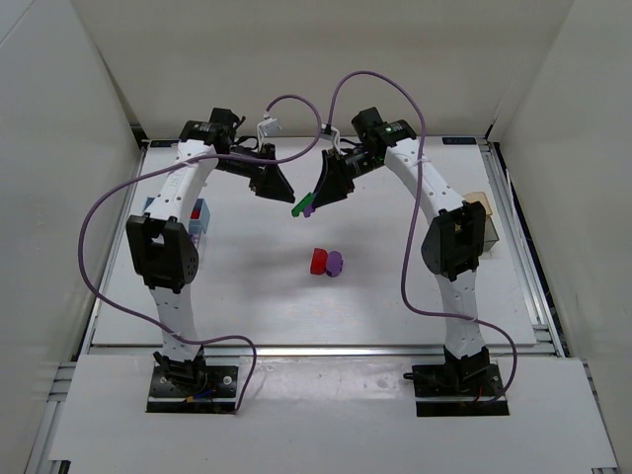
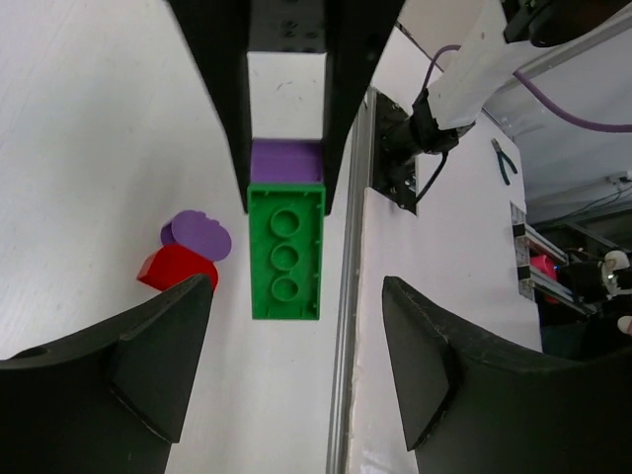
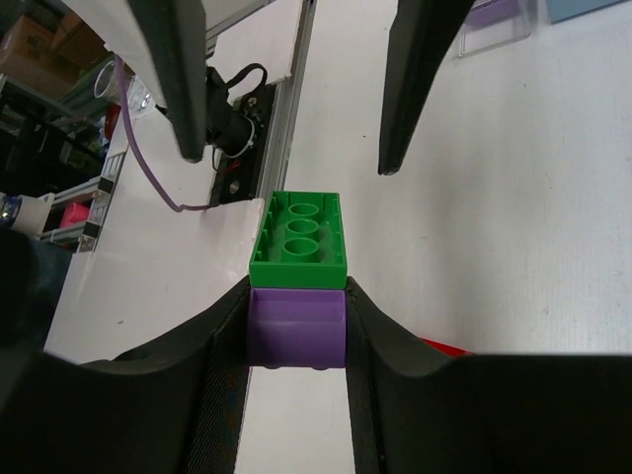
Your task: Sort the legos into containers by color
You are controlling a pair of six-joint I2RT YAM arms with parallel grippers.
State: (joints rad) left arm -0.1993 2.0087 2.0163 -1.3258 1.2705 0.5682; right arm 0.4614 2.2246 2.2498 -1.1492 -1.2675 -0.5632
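My right gripper (image 3: 296, 296) is shut on a purple lego (image 3: 296, 328) that has a green lego (image 3: 299, 229) joined to its far end. The pair hangs above the table (image 1: 303, 207). My left gripper (image 2: 296, 365) faces it, open, with the green lego (image 2: 286, 252) just beyond its fingertips and nothing between them. On the table below lie a red lego (image 1: 318, 261) and a rounded purple lego (image 1: 336, 263), touching each other. The blue container (image 1: 200, 219) stands at the left edge. A tan container (image 1: 483, 209) stands at the right edge, partly behind the right arm.
A clear container (image 3: 494, 25) holding something purple stands next to the blue container (image 3: 588, 8). The table's metal rail (image 2: 348, 296) runs along the near edge. Purple cables (image 1: 99, 212) loop beside both arms.
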